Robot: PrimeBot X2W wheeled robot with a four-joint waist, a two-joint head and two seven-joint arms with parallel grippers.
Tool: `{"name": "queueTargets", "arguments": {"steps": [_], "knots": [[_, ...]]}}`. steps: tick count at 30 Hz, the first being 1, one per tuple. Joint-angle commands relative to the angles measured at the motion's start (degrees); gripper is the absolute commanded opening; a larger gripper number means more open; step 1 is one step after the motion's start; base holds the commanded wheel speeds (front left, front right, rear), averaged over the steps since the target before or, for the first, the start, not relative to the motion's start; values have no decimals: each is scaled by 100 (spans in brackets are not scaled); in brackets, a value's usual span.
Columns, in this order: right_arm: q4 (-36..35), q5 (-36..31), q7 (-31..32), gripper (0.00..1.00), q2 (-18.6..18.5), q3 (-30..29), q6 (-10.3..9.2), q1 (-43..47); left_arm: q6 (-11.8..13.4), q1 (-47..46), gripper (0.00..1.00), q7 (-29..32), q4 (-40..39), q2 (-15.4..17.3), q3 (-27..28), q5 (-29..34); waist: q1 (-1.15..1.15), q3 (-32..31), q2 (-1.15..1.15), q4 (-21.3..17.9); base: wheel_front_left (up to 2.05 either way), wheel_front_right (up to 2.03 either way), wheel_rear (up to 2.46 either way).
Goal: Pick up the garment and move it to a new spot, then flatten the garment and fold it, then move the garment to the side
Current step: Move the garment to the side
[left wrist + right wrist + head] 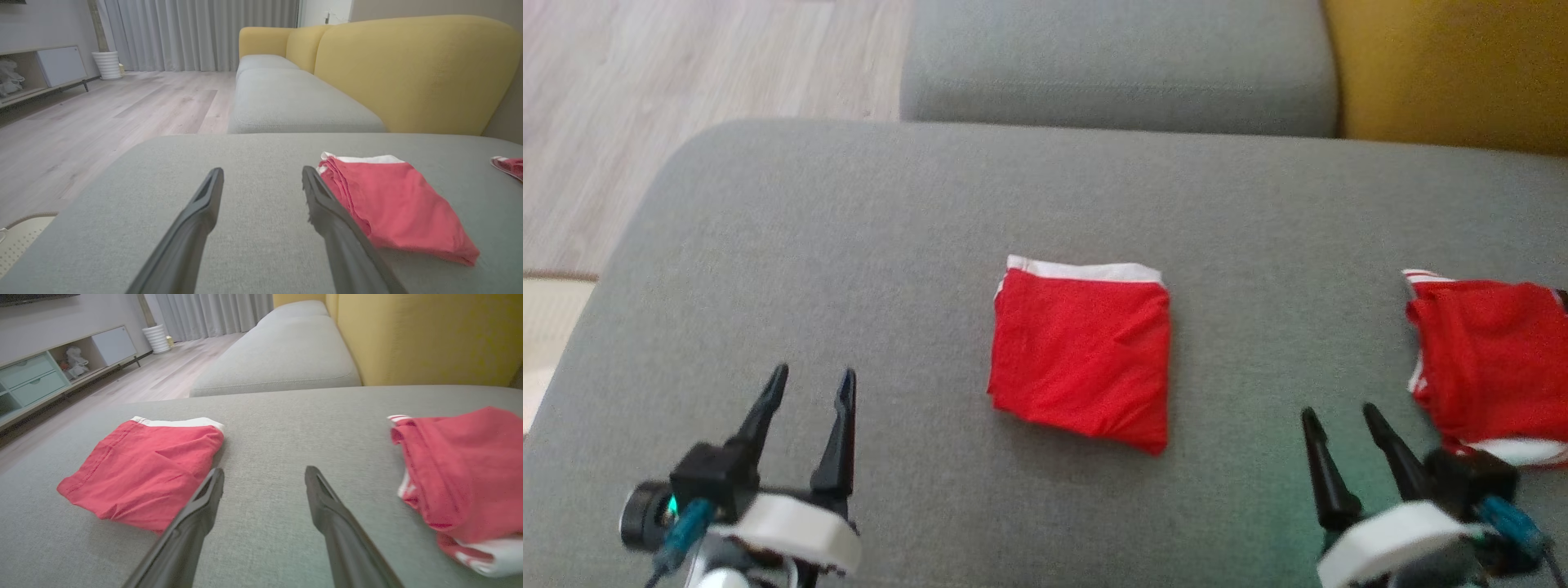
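A red garment (1082,355) with a white band lies folded into a square on the grey sofa cushion (849,245), in the middle of the head view. It also shows in the left wrist view (392,204) and the right wrist view (147,465). My left gripper (810,390) is open at the lower left, well clear of the garment; its fingers (204,212) hover over bare cushion. At the lower right my right gripper (1339,418) is open too, between the folded garment and a second red garment (1490,359), touching neither.
The second red and white garment (461,477) lies folded at the cushion's right edge. A yellow sofa back (1454,73) rises at the far right, another grey cushion (1119,65) lies beyond. Wooden floor (686,82) and a pale perforated seat (547,327) lie to the left.
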Motion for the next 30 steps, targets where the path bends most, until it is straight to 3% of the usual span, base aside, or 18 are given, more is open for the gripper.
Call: {"name": "queueTargets", "arguments": {"steps": [1, 13, 21, 23, 24, 25, 30], "knots": [[-80, 16, -53, 100, -41, 193, 37, -500, -9, -459, 100, -105, -209, 32, 199, -19, 0, 212, 0, 192, 0, 0, 0], [2250, 54, -330, 100, -41, 627, 37, -2083, -325, -1401, 100, -350, 76, -391, 144, -5, 0, 1080, 0, 1209, 0, 0, 0], [3303, 196, -321, 100, -41, 961, 37, -2650, -505, -1498, 100, -359, 92, -669, 344, 149, 0, 1221, 0, 1369, 0, 0, 0], [3424, 243, -317, 46, -41, 1045, 37, -2690, -547, -1473, 100, -360, 101, -715, 402, 194, 0, 1228, 0, 1319, 0, 0, 0], [3495, 326, -297, 7, -41, 1143, 37, -2698, -596, -1460, 100, -360, 101, -742, 454, 241, 0, 1226, 0, 1226, 0, 0, 0], [3501, 382, -302, 0, -41, 1188, 37, -2697, -622, -1455, 100, -360, 99, -752, 479, 266, 0, 1224, 0, 1171, 0, 0, 0], [3366, 436, -384, 0, -41, 1403, 37, -2714, -730, -1441, 100, -360, 66, -767, 618, 374, 0, 1232, 0, 780, 0, 0, 0]]}}
